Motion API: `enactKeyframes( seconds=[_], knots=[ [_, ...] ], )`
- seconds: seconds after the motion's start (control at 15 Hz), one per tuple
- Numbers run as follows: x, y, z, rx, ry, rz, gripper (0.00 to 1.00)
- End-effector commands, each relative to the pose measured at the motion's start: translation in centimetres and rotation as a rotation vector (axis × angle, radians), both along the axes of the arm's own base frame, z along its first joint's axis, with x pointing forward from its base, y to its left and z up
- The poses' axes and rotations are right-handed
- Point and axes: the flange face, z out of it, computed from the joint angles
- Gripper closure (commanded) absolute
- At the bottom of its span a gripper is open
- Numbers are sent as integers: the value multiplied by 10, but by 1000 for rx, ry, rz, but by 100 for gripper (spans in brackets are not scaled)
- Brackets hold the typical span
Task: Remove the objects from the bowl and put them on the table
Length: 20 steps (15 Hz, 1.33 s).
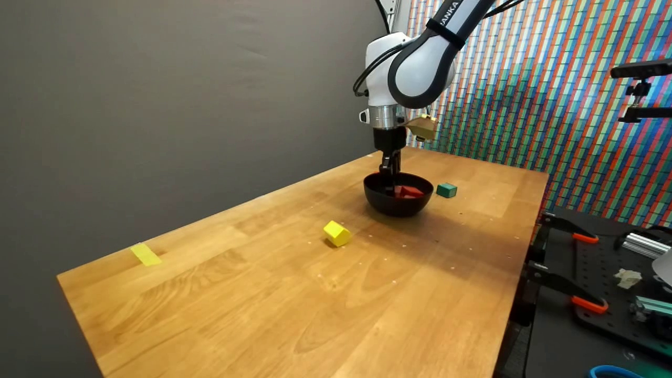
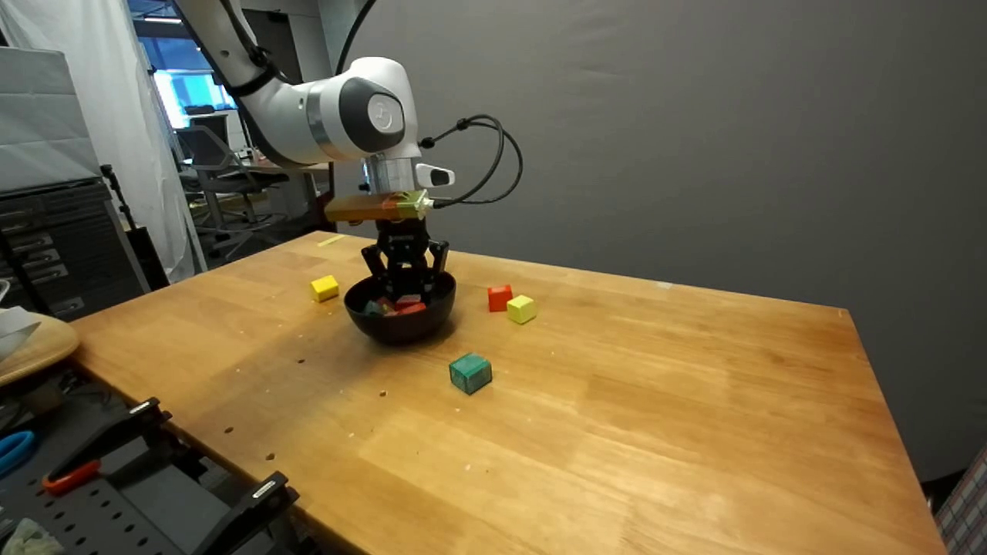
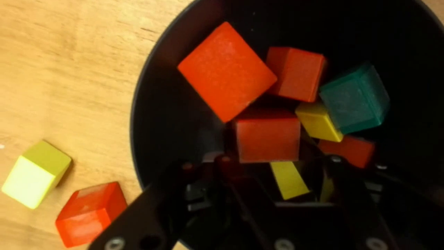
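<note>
Unloading under way: apparently the grasping step

The Robotiq gripper (image 2: 406, 290) reaches into the black bowl (image 2: 401, 331), apparently straddling a red block (image 3: 269, 140); whether it grips cannot be told. Further blocks (image 3: 227, 71) share the bowl; two yellow blocks (image 2: 521, 310), another red block (image 2: 500, 298) and a green block (image 2: 470, 374) stand on the wooden table (image 2: 617, 432). A lift should follow.

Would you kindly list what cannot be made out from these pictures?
Whether the fingers grip the block: wrist view, dark and blurred inside the bowl.
Full shape of the yellow piece: wrist view, partly covered by the red block.
How many blocks lie inside: both exterior views, partly hidden by the bowl's near wall.
The bowl's whole rim: wrist view, cut off by picture edges.
Base of the arm: both exterior views, cut off by the top edge.
</note>
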Motion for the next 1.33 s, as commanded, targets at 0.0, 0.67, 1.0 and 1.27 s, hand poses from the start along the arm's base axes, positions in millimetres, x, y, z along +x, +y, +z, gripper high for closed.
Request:
enactKeyframes(
  seconds=[0.0,0.67,1.0,1.27],
  knots=[
    [-1,25,42,-52,-118,69,81],
    [51,122,60,-162,-271,288,81],
    [82,132,16,-117,-207,286,69],
    [88,133,15,-128,-150,289,16]
  ],
)
